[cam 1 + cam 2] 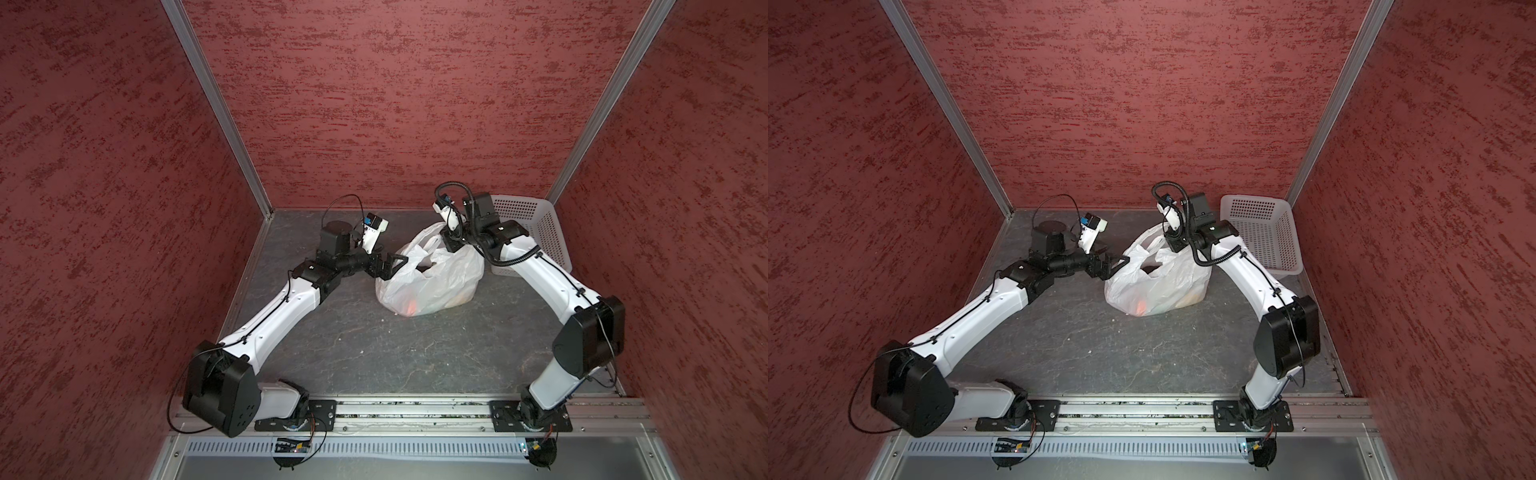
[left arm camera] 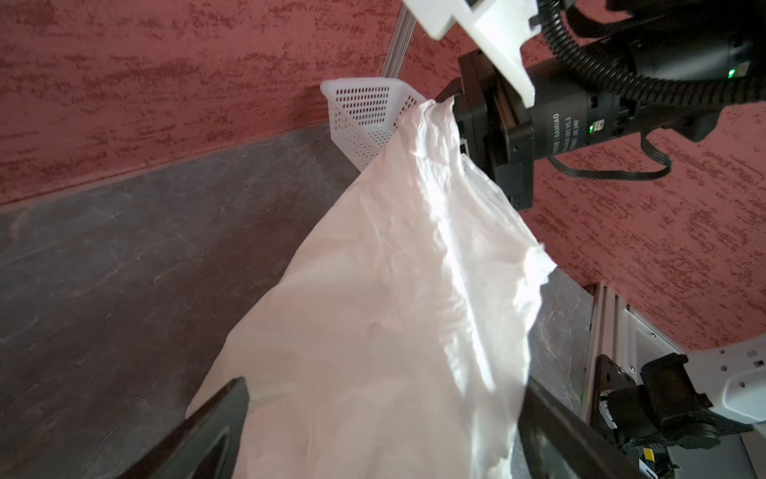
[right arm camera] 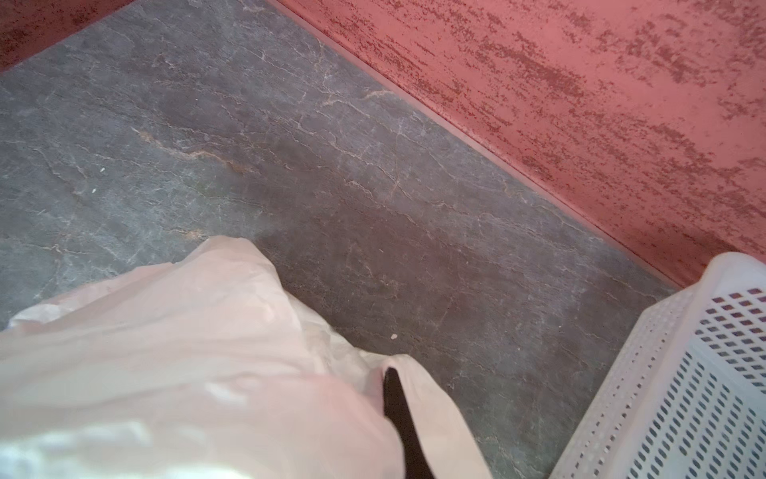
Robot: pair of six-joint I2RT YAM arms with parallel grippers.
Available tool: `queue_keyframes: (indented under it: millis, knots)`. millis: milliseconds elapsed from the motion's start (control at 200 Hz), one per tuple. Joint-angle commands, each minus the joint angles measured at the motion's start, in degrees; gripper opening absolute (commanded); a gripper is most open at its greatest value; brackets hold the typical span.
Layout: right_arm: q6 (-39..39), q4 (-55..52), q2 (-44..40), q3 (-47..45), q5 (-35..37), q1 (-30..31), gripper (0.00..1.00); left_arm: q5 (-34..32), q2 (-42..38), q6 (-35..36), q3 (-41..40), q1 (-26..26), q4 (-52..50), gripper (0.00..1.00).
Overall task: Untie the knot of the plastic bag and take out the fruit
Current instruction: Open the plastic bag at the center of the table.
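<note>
The thin white plastic bag [image 1: 432, 282] stands on the grey table at mid-rear, its mouth gaping dark on top in both top views. Fruit [image 1: 411, 308] shows only as orange-red and yellowish glows through the film [image 1: 1142, 308]. I see no knot in any view. My left gripper [image 1: 395, 268] is open at the bag's left edge, and the left wrist view shows its fingers [image 2: 215, 435] wide apart with loose plastic between them. My right gripper [image 1: 449, 245] is shut on the bag's upper right rim and holds it up. In the right wrist view, plastic wraps its dark fingers [image 3: 396, 406].
A rigid white perforated basket [image 1: 536, 237] lies tilted in the back right corner, just behind my right arm. Red textured walls close in three sides. An aluminium rail [image 1: 415, 409] with both arm bases runs along the front.
</note>
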Motion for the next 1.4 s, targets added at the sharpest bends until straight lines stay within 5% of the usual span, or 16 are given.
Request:
queue_keyframes:
  millis: [0,366,706,832,1122,1398]
  knots:
    - [2.98,-5.31,-2.02,2.92,-1.87,-0.05,0.0,-3.67,-0.01,-0.73,5.35,-2.32,-0.38,0.99]
    - [6.43,-7.17,-2.48,4.12,-2.43,0.16,0.0,-3.61,11.51,-4.22,16.92,-8.48,-2.7,1.0]
    - [8.35,-6.64,-5.19,1.88,-1.21,0.17,0.0,-22.64,19.79,-4.73,23.46,-8.89,-19.32,1.0]
    - [7.81,-7.13,-6.33,0.27,0.22,0.12,0.0,-29.99,20.59,-4.09,22.9,-5.83,-24.03,1.0]
    - [8.43,-7.17,-7.19,-3.98,1.09,0.08,0.0,-34.22,18.31,-0.16,20.0,2.57,-27.59,0.98]
    - [10.95,-6.54,-6.11,-3.14,-1.58,0.03,0.0,-22.48,12.04,2.45,16.42,-5.15,-19.32,1.0]
